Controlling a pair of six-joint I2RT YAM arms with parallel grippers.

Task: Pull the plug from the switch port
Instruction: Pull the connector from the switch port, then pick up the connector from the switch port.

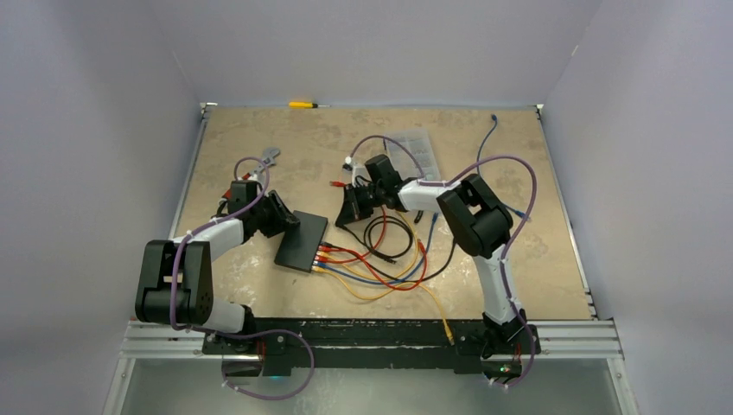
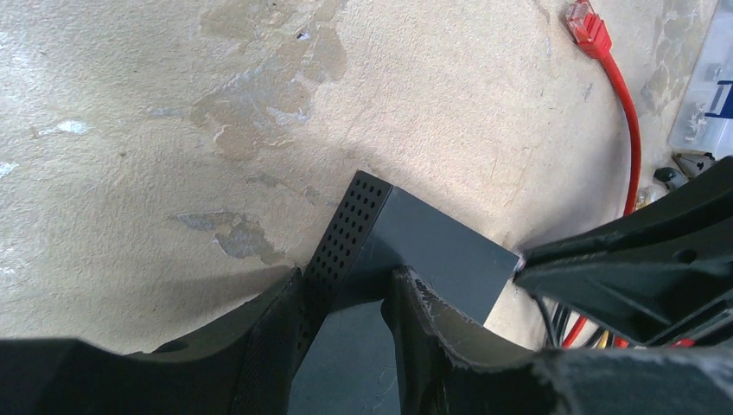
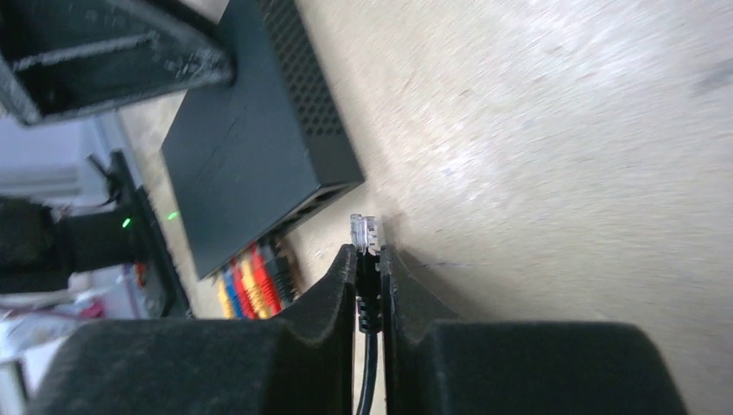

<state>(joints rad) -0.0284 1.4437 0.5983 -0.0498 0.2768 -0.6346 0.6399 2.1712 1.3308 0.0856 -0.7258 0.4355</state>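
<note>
The switch is a flat matte-black box lying left of centre. Several coloured cables sit in the ports on its near-right edge, seen as red, yellow and blue plugs. My left gripper is shut on the switch, one finger outside the perforated side and one on the top face. My right gripper is shut on the plug, a clear-tipped connector on a black cable. It holds the plug just off the switch's corner, clear of the ports. In the top view the right gripper stands right of the switch.
Loose red, black, yellow and blue cables coil near the table's middle. A free red plug lies further back. A clear organiser box sits at the back, a yellow screwdriver at the far edge, and a metal tool back left.
</note>
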